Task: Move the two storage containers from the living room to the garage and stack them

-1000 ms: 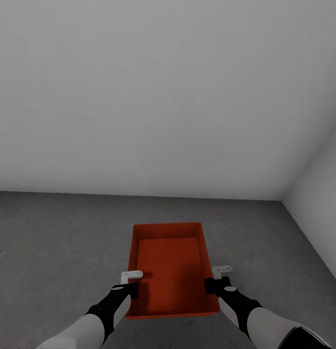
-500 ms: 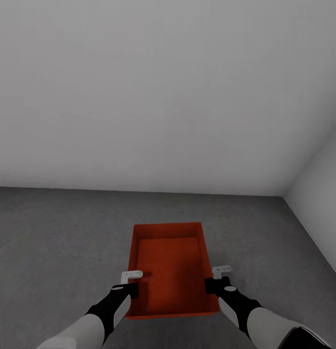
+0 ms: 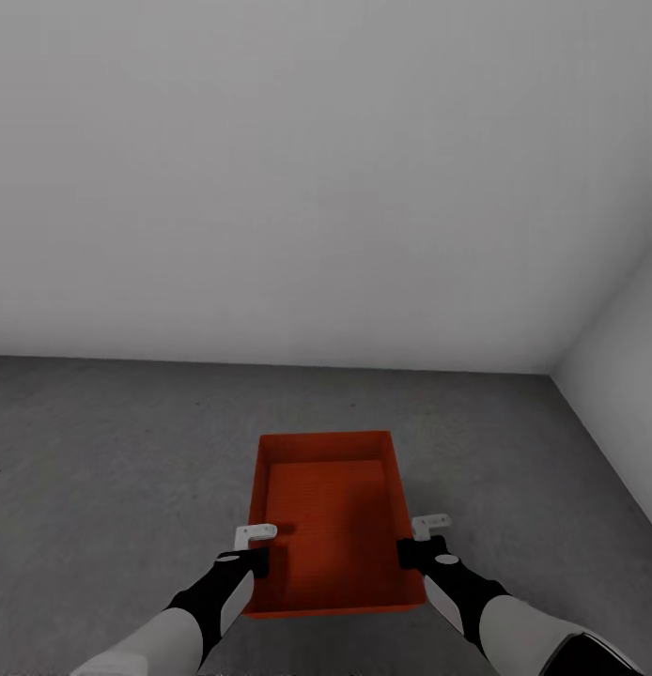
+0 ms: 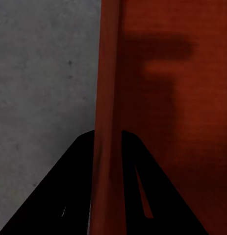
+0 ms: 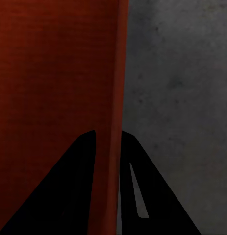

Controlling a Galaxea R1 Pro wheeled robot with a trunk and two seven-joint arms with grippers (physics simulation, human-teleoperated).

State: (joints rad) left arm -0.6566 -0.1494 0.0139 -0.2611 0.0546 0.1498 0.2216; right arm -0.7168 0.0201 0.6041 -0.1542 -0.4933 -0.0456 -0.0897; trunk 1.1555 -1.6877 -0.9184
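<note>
In the head view, one orange-red storage container is held between both arms over the dark grey garage floor. My left gripper is shut on its left wall and my right gripper is shut on its right wall. The left wrist view has the left gripper with its black fingers on either side of the thin red wall. The right wrist view has the right gripper clamped on the other wall the same way. The tray is empty. I cannot tell whether it touches the floor.
A plain pale grey wall stands straight ahead and meets a second wall in a corner at the right. Mottled concrete stretches to the left and ahead of the tray.
The line where wall meets floor has risen slightly in the picture, so the camera has moved a little. The tray and both grippers keep their places in the view.
</note>
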